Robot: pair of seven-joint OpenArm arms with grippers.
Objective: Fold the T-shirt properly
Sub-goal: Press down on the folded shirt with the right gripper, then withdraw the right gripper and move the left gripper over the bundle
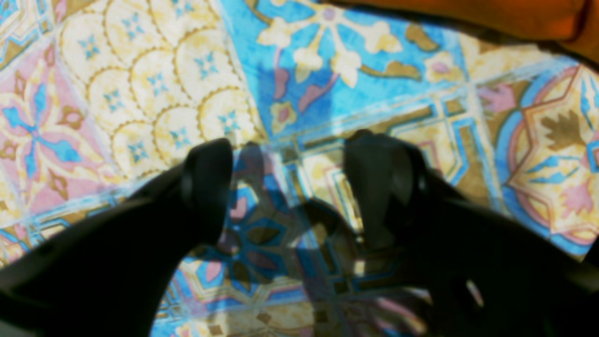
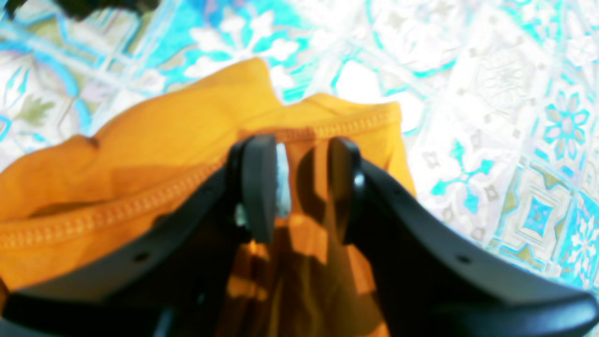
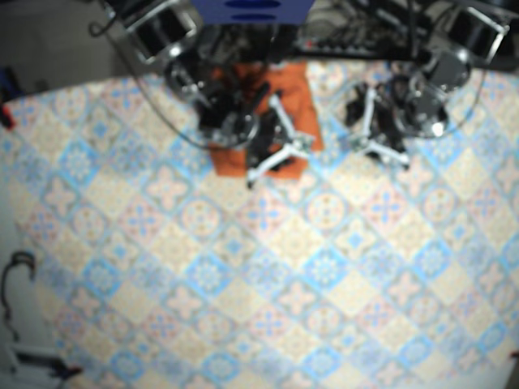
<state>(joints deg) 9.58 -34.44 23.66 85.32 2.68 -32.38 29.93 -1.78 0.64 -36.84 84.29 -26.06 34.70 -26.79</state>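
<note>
Since the T-shirt (image 3: pixel 304 89) lies as a compact orange block at the far edge of the tabletop (image 3: pixel 243 284), a bit toward the right arm's side of centre, I'd call it partly folded at best. The edges look wavy and a stitched hem (image 2: pixel 93 220) runs across the top layer, so squaring up and a final fold are probably still left. The long axis seems to run from the far edge toward the near one, but the arm covers much of it, so that's low confidence. The right claw (image 2: pixel 302 154) hovers over the hem, jaws moderately apart, with no cloth visibly pinched. The left claw (image 1: pixel 290 159) is partly open, empty, over bare pattern beside the shirt.
</note>
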